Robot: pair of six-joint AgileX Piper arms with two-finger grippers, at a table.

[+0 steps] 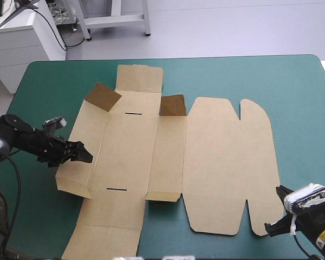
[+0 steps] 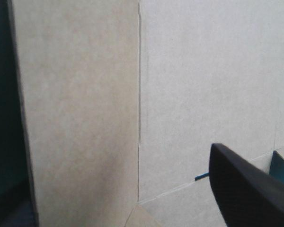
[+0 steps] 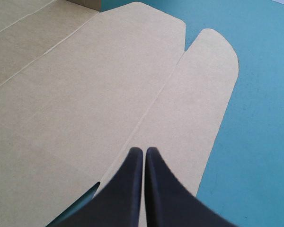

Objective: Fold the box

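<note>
Bright, even light; soft shadow beside the box (image 1: 206,162).

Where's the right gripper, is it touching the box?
Not touching. In the right wrist view the shut right gripper overlaps the box, but it hovers above.

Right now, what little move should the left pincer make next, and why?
Probably nudge the left wall further upright. It leans only part-way up, and the open left pincer already straddles its edge, near the front end. The lid lies flat, with the shut right pincer over its near corner, so raising this wall seems the likelier first step.
</note>
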